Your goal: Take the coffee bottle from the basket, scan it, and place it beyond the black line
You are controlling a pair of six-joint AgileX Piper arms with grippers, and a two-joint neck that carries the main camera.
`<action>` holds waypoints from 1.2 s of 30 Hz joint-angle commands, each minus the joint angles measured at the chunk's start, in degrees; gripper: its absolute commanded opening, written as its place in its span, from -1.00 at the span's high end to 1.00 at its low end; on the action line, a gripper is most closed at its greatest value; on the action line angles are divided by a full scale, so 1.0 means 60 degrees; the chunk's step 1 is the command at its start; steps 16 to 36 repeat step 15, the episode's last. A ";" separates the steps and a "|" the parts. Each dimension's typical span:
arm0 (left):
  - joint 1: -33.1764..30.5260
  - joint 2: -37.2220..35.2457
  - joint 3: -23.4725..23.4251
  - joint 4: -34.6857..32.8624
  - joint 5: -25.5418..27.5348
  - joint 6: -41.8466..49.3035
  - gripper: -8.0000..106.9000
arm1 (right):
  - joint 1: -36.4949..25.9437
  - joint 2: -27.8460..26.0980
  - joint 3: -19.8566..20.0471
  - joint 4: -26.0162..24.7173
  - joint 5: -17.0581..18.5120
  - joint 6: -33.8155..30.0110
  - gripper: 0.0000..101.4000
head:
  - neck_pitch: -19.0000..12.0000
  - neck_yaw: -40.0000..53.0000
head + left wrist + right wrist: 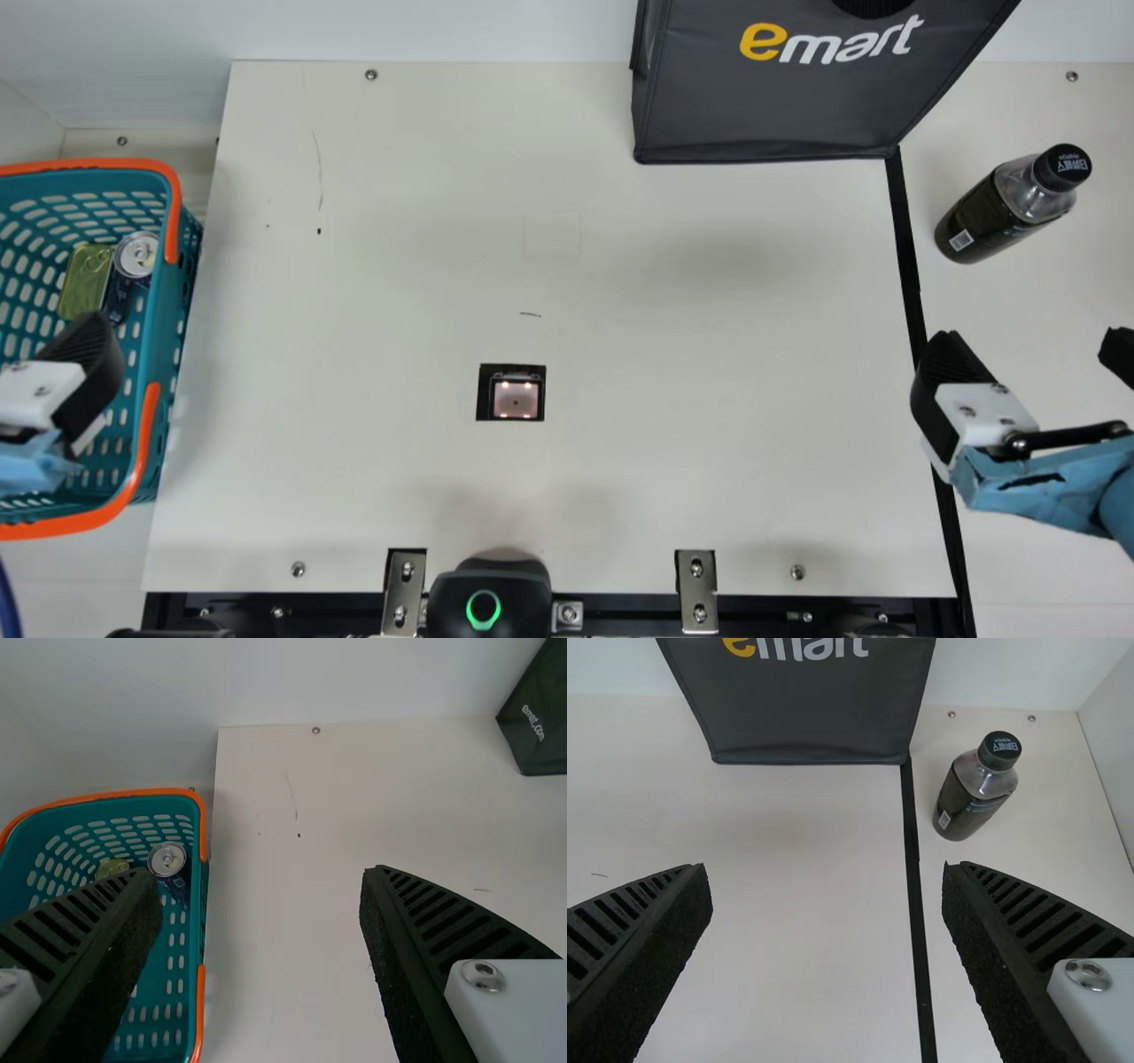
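Evidently, the bottle (1005,208) is standing beyond the line (905,230), showing black cap (1063,167), clear shoulder (1028,190), dark body (979,221); left gripper (93,359) and right gripper (1030,344) are holding fingers (1019,930) apart.

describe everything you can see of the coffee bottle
The coffee bottle has a black cap with pale print, a see-through shoulder that looks like clear plastic, and a dark body with a small white patch low on its side. It is capped and appears to stand upright on the table, beyond the black line, on the right side. Its base rests on the table, and nothing grips it.
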 commanded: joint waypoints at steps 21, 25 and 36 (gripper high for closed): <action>0.0000 0.0000 0.0000 0.0000 -0.0026 0.0000 -0.71 | 0.0000 0.0000 0.0000 0.0000 0.0000 0.0000 -0.79 | -0.0262 0.0015; 0.0000 0.0000 0.0000 0.0000 -0.0026 0.0000 -0.71 | 0.0000 0.0000 0.0000 0.0000 0.0000 0.0000 -0.79 | -0.0262 0.0015; 0.0000 0.0000 0.0000 0.0000 -0.0026 0.0000 -0.71 | 0.0000 0.0000 0.0000 0.0000 0.0000 0.0000 -0.79 | -0.0262 0.0015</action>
